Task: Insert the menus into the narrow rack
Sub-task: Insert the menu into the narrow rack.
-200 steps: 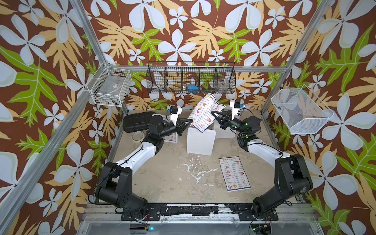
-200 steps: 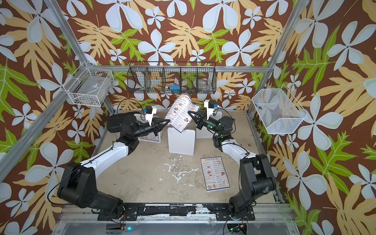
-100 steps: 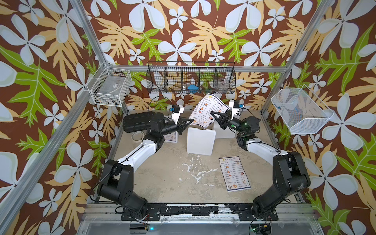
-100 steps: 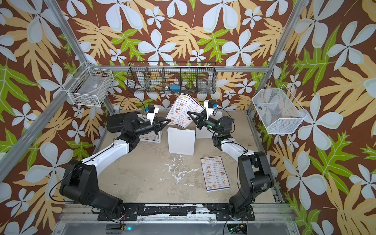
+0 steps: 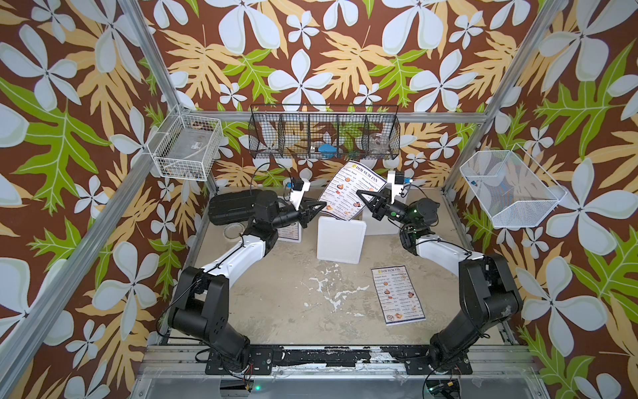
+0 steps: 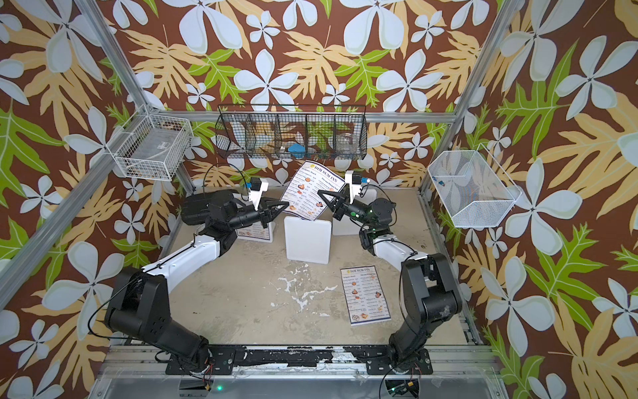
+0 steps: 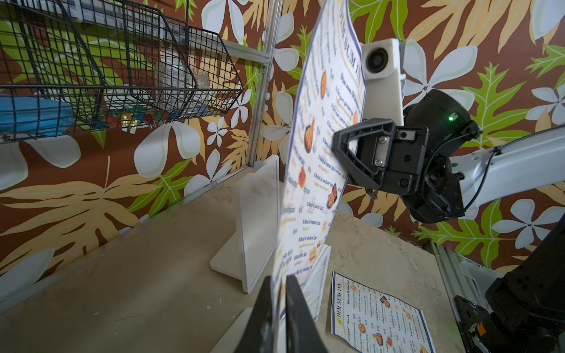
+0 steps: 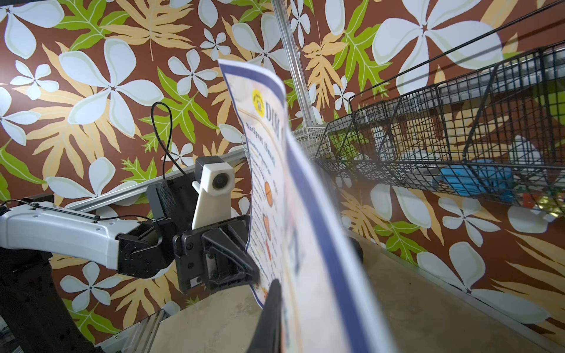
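Glossy white "DIM SUM INN" menu with dark blue border (image 5: 340, 188) is upright and tilted, right above the white rounded-corner panel stand (image 5: 340, 241). Its lower edge is at the panel's top rim; can't tell if it's seated. Left gripper (image 5: 323, 205) is clamped on the sheet's edge above the panel's left corner, and right gripper (image 5: 359, 192) is pinching the opposite edge. Second menu (image 5: 397, 293) lies flat on the beige tabletop (image 5: 276, 304), in front and right of the panel, apart. Third menu (image 5: 289, 232) is just left of the panel, half hidden by the left arm. Black wire basket (image 5: 324, 131) hangs on the wall behind the panel.

Blk wire basket (image 5: 324, 131) on back wall w/ blue item (image 5: 326, 149), white wire basket (image 5: 188, 162), blk case (image 5: 231, 209)
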